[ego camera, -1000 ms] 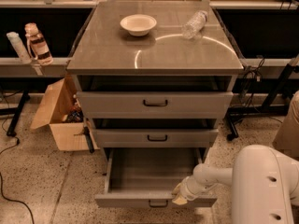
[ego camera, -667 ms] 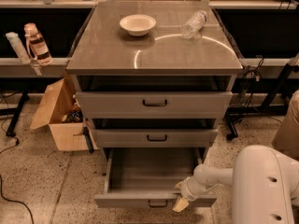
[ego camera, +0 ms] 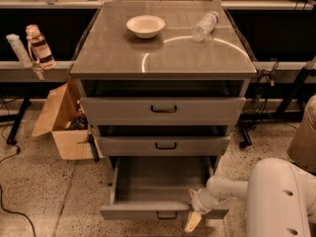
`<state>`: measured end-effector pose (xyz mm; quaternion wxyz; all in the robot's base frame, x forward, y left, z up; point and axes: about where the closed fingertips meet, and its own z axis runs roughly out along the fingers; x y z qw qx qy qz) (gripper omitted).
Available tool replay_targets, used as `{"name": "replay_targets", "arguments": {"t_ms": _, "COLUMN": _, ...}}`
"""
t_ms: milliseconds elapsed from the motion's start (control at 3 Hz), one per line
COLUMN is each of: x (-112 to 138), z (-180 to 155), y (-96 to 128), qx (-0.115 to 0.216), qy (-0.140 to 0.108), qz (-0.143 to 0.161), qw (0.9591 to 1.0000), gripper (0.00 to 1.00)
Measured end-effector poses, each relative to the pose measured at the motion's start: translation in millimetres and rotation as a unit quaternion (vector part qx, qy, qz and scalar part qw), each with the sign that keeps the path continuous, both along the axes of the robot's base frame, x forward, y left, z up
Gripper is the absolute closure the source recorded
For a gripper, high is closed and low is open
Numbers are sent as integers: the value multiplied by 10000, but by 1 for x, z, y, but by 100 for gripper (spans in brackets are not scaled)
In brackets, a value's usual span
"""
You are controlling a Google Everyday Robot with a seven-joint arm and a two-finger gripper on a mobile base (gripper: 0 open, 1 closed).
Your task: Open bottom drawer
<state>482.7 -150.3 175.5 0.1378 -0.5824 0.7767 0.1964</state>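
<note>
The bottom drawer (ego camera: 143,212) of the grey cabinet stands pulled out, its inside bare, with its small black handle (ego camera: 167,215) at the centre of the front. My gripper (ego camera: 192,221) hangs at the end of the white arm (ego camera: 232,189), just right of the handle, in front of the drawer front's right part. The middle drawer (ego camera: 165,145) and the top drawer (ego camera: 164,109) above it are pushed in.
On the cabinet top (ego camera: 118,53) sit a white bowl (ego camera: 145,25) and a lying clear plastic bottle (ego camera: 204,25). An open cardboard box (ego camera: 61,120) stands on the floor at the left. Bottles (ego camera: 37,46) stand on a ledge at the far left. Table legs and cables are at the right.
My gripper has barely moved along the drawer front. The drawer stays pulled out about as far as before.
</note>
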Motion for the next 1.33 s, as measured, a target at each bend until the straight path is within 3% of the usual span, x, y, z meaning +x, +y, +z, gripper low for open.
{"name": "replay_targets", "arguments": {"t_ms": 1000, "x": -18, "z": -17, "y": -18, "qx": 19, "qy": 154, "qz": -251, "qw": 9996, "gripper": 73}}
{"name": "replay_targets", "arguments": {"t_ms": 1333, "x": -36, "z": -19, "y": -25, "qx": 5, "qy": 268, "qz": -353, "qw": 9990, "gripper": 96}}
